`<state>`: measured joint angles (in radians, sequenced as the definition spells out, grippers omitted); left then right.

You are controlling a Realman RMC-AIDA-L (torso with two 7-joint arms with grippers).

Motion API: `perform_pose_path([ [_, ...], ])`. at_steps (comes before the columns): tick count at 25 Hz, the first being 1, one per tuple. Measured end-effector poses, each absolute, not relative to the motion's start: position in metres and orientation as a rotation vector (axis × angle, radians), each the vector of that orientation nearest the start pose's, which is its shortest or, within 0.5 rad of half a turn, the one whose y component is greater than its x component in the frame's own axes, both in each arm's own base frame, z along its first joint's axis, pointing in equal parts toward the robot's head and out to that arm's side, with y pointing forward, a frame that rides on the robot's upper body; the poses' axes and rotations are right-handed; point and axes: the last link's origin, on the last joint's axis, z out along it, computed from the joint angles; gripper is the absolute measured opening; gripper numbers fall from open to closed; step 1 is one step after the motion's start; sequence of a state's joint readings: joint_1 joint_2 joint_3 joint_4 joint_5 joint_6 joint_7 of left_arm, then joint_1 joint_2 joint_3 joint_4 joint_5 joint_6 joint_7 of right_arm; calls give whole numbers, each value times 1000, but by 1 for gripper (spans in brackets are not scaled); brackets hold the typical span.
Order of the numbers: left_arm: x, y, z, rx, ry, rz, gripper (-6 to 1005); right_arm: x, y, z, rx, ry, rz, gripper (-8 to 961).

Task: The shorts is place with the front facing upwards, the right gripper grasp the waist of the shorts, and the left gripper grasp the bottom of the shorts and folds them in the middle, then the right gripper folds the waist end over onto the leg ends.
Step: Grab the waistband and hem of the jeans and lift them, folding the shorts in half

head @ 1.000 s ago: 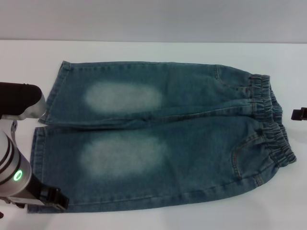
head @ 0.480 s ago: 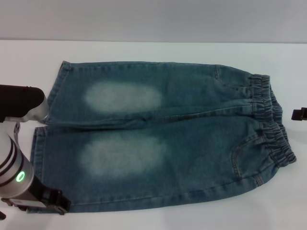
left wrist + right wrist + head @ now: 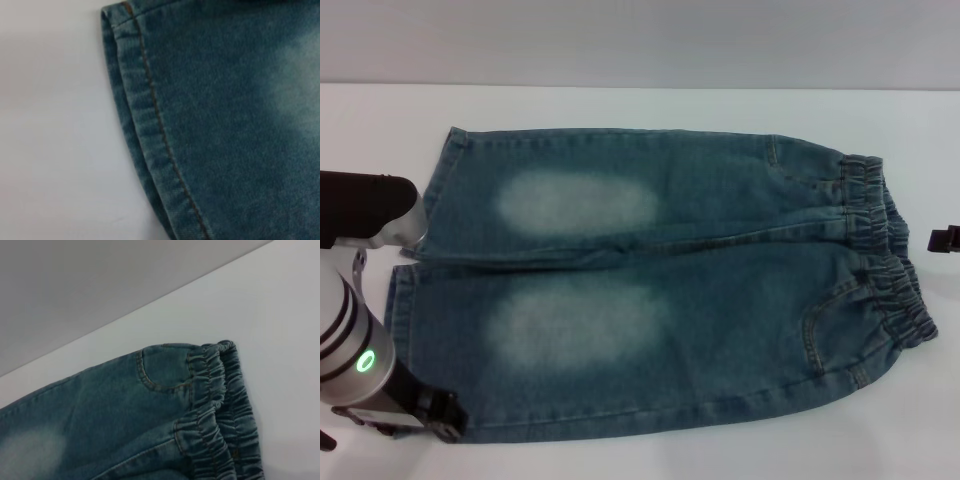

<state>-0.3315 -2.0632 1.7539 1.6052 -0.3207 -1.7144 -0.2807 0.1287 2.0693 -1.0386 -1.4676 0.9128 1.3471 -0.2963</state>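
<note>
Reaching for grasps, we see the shorts (image 3: 650,285) flat on the surface (image 3: 620,105), left end effector (image 3: 438,417) lower left at the bottom of the shorts (image 3: 145,130), right end effector (image 3: 945,240) at the right edge by the waist (image 3: 885,260), and can't tell either's opening.

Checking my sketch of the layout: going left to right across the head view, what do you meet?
Left claw at the near-left corner → bottom of the shorts → pale faded patches → pocket seam → waist → right claw at the right edge.
</note>
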Motion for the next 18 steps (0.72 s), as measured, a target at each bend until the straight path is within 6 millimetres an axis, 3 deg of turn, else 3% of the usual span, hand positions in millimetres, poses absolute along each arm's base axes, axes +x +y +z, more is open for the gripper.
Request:
perform_pose_path([
  [3, -226, 272, -10, -1894, -1597, 719, 781, 297, 296, 85, -1843, 1756, 346, 815],
  [9, -223, 274, -10, -1903, -1583, 718, 592, 297, 297, 84, -1844, 1757, 347, 815],
  [18, -219, 275, -9, -1910, -1570, 722, 187, 296, 298, 85, -1843, 1753, 356, 815],
])
